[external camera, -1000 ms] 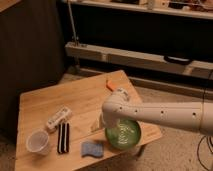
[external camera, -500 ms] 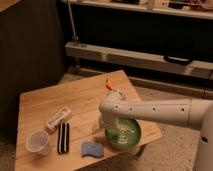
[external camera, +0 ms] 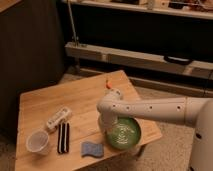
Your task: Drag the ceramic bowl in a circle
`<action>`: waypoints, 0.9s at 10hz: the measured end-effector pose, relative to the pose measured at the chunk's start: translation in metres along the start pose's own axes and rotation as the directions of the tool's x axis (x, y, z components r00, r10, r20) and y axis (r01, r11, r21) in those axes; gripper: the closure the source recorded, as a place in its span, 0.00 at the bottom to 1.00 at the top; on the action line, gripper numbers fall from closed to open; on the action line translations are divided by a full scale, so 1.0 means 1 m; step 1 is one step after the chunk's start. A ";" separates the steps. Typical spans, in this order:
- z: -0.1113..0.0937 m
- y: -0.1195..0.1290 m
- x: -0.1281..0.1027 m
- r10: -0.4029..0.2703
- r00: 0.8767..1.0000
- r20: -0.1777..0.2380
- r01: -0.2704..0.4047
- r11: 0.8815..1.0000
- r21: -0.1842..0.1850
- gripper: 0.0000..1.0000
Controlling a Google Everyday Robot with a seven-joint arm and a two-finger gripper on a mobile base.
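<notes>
Bowl: the ceramic bowl [external camera: 124, 134] sits flat near the table's [external camera: 82, 100] front right corner, ready to slide.
Gripper: the gripper [external camera: 106, 128] is low at the bowl's left rim, probably to drag it; I cannot tell whether it is closed.

1 view is given: the table [external camera: 75, 100] is seen obliquely from above, at middling range, and the gripper [external camera: 107, 128] is seen at the bowl [external camera: 126, 135] rim.

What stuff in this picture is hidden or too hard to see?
- Gripper: at the ceramic bowl's left rim in the camera view, mostly covered by the arm.
- Arm: its far end is cut off by the right edge.
- Orange thing on the table: too small to identify.
</notes>
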 end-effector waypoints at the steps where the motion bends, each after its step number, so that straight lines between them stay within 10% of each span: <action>1: 0.001 0.007 0.004 0.027 1.000 0.013 -0.027 0.999 -0.020 1.00; 9: -0.003 0.030 0.041 0.089 0.996 -0.022 -0.089 0.996 0.000 1.00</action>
